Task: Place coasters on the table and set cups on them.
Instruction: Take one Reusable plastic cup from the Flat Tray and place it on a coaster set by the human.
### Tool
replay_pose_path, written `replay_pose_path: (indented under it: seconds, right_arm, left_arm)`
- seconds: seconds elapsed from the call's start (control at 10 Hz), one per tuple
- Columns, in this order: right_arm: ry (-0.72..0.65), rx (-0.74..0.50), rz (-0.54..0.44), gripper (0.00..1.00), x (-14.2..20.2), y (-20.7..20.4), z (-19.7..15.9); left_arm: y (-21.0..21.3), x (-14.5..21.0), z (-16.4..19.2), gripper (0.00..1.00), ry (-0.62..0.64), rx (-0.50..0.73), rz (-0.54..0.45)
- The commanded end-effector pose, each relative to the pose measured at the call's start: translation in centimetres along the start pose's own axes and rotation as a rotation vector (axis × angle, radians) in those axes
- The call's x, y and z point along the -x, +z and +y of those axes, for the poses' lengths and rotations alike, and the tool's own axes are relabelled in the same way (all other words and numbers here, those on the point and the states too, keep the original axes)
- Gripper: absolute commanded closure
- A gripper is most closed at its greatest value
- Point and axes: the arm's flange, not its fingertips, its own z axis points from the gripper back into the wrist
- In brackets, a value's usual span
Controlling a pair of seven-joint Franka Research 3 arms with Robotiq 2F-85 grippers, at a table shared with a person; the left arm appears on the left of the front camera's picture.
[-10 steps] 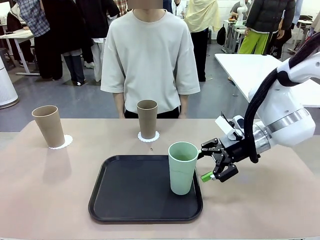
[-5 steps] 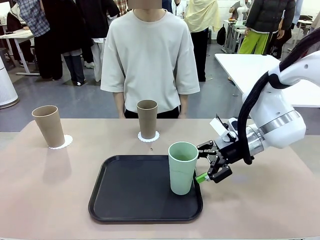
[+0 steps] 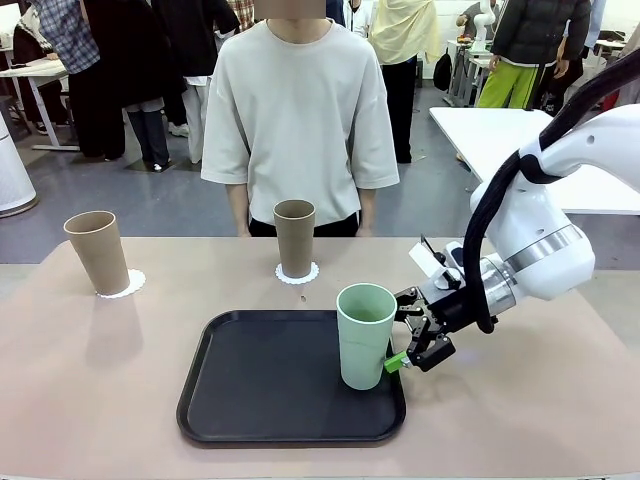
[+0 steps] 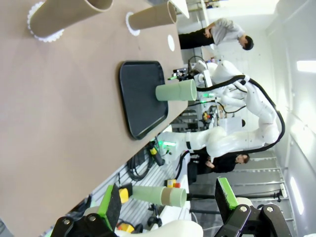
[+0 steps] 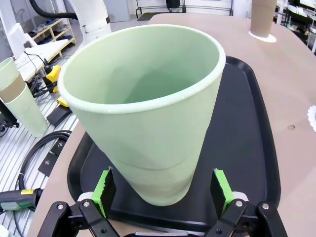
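One mint cup stands on the tray's right edge — our right hand gapes around its base, holding nothing; closing off-centre could tip it.

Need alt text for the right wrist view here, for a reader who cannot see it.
The right gripper is open, its green-padded fingers on either side of the lower part of the mint green cup, which stands upright on the black tray. The tray lies on the beige table; at the far end a tan cup stands on a white coaster.
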Motion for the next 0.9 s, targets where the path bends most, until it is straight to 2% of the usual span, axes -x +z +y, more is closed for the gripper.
replay_pose_path:
  seconds: [0.0,0.8]
  right_arm:
    - [-0.036,0.032,-0.007,0.0,-0.1,-1.6,-1.1]
    - [-0.037,-0.037,-0.006,0.0,-1.2,-3.8,-1.6]
  left_arm:
    - [0.0,0.0,-0.4,0.0,0.015,0.004,-0.007]
    - [0.0,0.0,-0.4,0.0,0.015,0.004,-0.007]
